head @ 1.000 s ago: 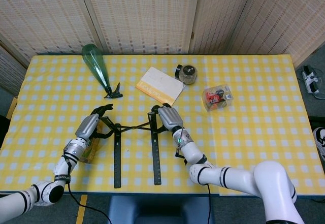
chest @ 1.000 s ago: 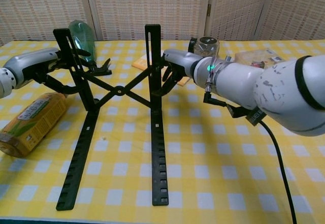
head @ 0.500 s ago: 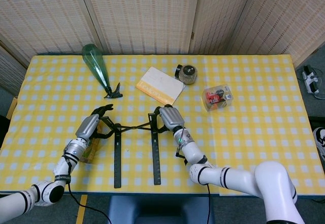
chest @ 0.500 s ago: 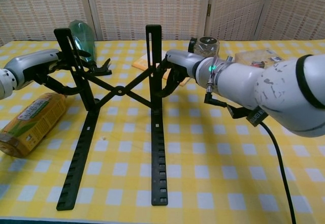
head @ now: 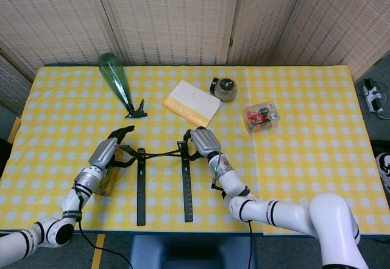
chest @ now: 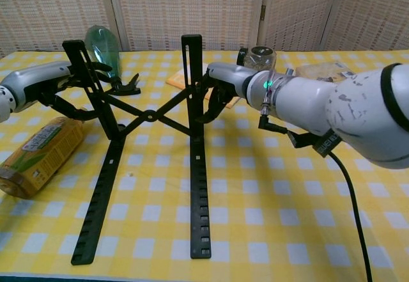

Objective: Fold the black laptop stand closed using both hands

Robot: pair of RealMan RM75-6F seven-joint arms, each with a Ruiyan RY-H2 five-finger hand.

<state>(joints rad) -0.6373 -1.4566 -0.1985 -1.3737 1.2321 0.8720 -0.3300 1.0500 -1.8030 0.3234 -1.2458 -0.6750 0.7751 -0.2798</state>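
Observation:
The black laptop stand (head: 162, 154) (chest: 149, 114) stands unfolded on the yellow checked table. Its two long rails run toward the front edge, and crossed links join them. In the chest view both uprights rise at the back. My left hand (head: 106, 152) (chest: 43, 81) grips the left upright, its fingers wrapped around the bar. My right hand (head: 204, 140) (chest: 229, 80) grips the right upright from the other side, its fingers curled behind the bar.
A yellow-labelled bottle (chest: 37, 153) lies next to my left hand. Further back are a green bottle (head: 114, 78) on its side with a black spray head, a yellow booklet (head: 192, 102), a jar (head: 225, 88) and a clear box (head: 261, 116).
My left hand and the left upright's top have shifted slightly to the left. My right hand stays wrapped on its upright, almost where it was.

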